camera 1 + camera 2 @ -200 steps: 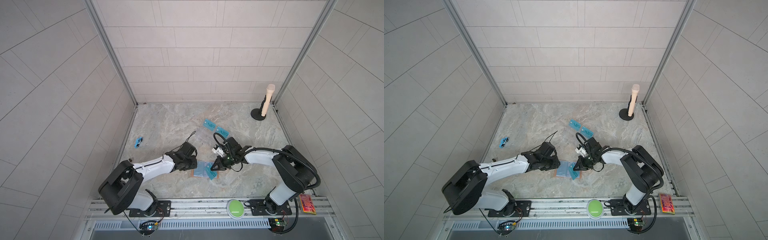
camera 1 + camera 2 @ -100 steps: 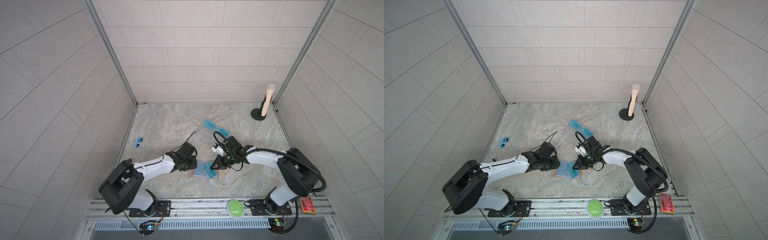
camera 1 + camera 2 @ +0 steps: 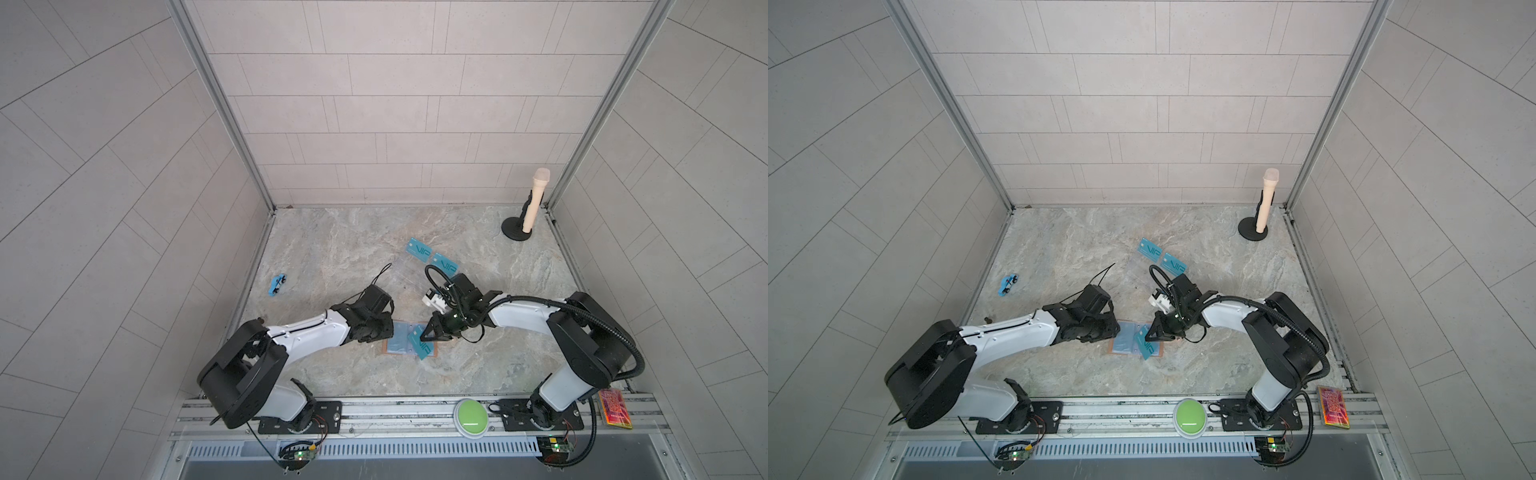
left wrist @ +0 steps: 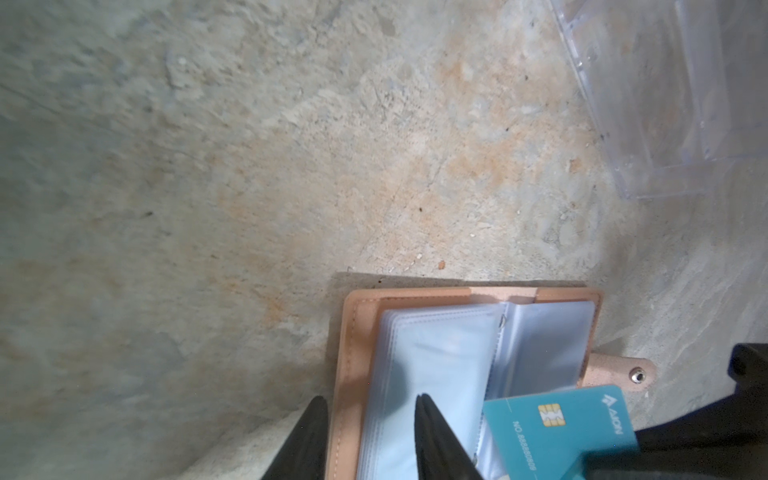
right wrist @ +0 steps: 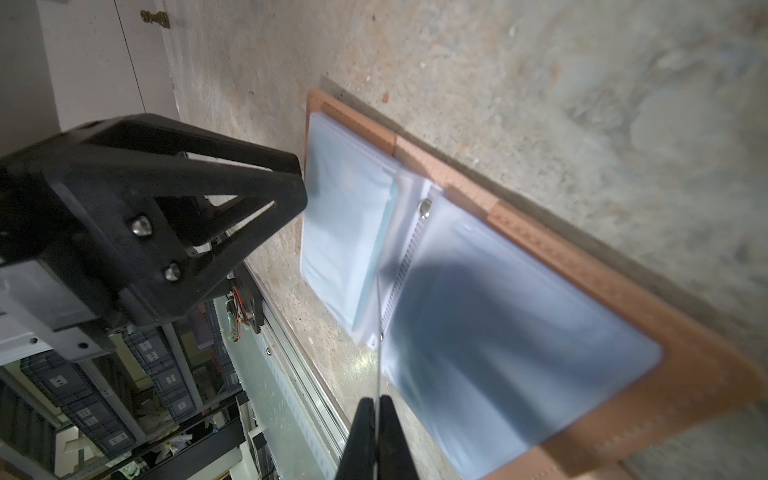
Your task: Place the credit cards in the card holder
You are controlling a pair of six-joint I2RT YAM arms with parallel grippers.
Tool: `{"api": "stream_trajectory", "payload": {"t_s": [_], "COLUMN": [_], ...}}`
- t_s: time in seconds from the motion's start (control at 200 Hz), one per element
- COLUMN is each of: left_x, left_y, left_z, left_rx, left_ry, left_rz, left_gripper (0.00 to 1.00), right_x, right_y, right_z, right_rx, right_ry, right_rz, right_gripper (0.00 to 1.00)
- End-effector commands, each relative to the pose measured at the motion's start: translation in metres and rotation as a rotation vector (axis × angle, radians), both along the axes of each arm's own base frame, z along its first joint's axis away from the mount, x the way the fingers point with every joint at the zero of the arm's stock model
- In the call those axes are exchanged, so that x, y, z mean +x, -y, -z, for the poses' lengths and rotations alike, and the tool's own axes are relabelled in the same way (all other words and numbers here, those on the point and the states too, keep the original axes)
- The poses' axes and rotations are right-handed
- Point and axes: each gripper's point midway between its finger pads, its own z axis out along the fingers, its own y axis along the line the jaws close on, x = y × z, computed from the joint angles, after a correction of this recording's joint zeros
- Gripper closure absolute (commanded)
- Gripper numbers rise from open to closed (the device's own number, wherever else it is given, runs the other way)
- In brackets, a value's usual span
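The card holder (image 3: 398, 345) lies open on the marble floor in both top views, tan cover down and pale-blue pockets up (image 4: 440, 353). My right gripper (image 3: 428, 336) is shut on a teal credit card (image 3: 423, 351) held on edge over the holder's middle. In the right wrist view that card is a thin line (image 5: 379, 328) running out from the jaws (image 5: 377, 400). My left gripper (image 4: 370, 399) is open astride the holder's left edge: one fingertip (image 4: 420, 401) over the pockets, the other outside the cover. Two more teal credit cards (image 3: 417, 250) (image 3: 445, 264) lie further back.
A clear acrylic stand (image 3: 409, 276) sits between the loose cards and the holder. A beige microphone on a black base (image 3: 524, 216) stands at the back right. A small blue toy (image 3: 277, 285) lies near the left wall. A green button (image 3: 471, 417) and an orange-pink slab (image 3: 615, 409) sit on the front rail.
My right gripper has edged the teal card slightly left and nearer, further over the open holder. The left arm has stayed where it was.
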Motion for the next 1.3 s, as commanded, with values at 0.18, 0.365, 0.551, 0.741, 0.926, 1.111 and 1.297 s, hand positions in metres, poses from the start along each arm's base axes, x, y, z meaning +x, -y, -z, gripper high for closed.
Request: {"api": "stream_trajectory", "payload": {"t_s": [0.18,0.365,0.551,0.741,0.926,1.111,1.297], "left_x": [-0.003,-0.003,-0.004,-0.004,-0.004,-0.004,-0.005], "left_y": [-0.002,-0.001,-0.002,-0.003,-0.004,-0.004,-0.005], "left_z": [0.002,0.002,0.003,0.002,0.002,0.001,0.001], "left_rx": [0.001,0.001,0.001,0.003,0.003,0.002,0.0], "left_ry": [-0.001,-0.002,-0.002,-0.002,-0.002,0.0,0.001], "left_rz": [-0.002,-0.002,-0.004,-0.005,-0.006,-0.006,-0.01], "left_gripper": [0.62,0.62,0.62,0.62,0.62,0.62,0.62], "right_x": [0.006,0.006,0.006,0.008,0.012,0.016,0.01], "right_y": [-0.01,-0.011,-0.011,-0.012,-0.014,-0.015,-0.007], "right_z": [-0.006,-0.009,-0.004,0.002,0.005,0.01,0.026], "right_rx": [0.027,0.039,0.032,0.033,0.045,0.044,0.008], "right_ry": [0.014,0.016,0.004,-0.01,-0.016,-0.033,-0.093], "right_rz": [0.004,0.003,0.007,0.024,0.052,0.098,0.161], "right_gripper": [1.0,1.0,1.0,1.0,1.0,1.0,1.0]}}
